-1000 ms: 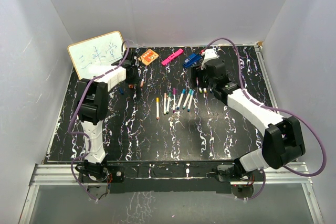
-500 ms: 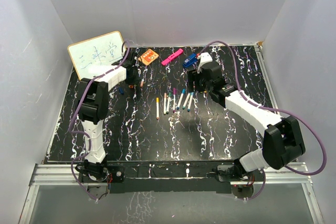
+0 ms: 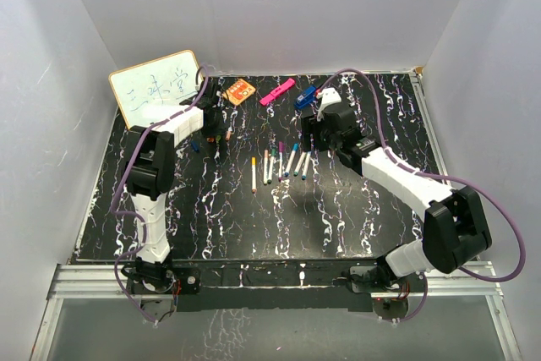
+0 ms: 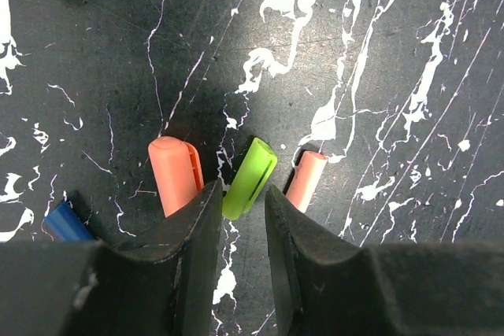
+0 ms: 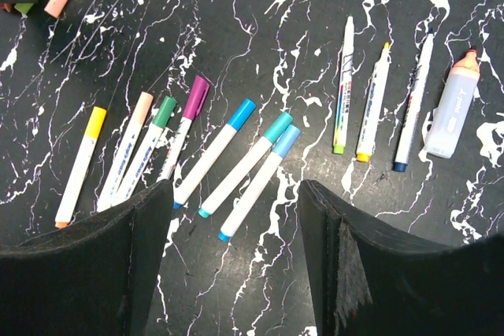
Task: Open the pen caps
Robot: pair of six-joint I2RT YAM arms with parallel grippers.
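Pen caps (image 4: 175, 175) already pulled off lie in a small heap on the table (image 3: 254, 226), left of the middle row. The left tool (image 4: 242, 189) has just loosened there. Its jaws were pinched shut a moment ago and now stand slightly parted, with a green cap (image 4: 250, 178) lying between the tips (let go, we judge, not gripped). So one more cap joins the heap.

The right tool (image 5: 236, 188), wide open and empty, has drifted left and hangs over the pens (image 5: 209, 163), seven of them with caps on; we take these as the work left. Three bare pens (image 5: 374, 100) and a fat marker (image 5: 453, 112) lie just beside them. The capped pens lie close, two of them touching, so a grab may nudge neighbours. The whiteboard (image 3: 156, 86), pink highlighter (image 3: 277, 90) and blue clip (image 3: 308, 95) sit well apart at the back.
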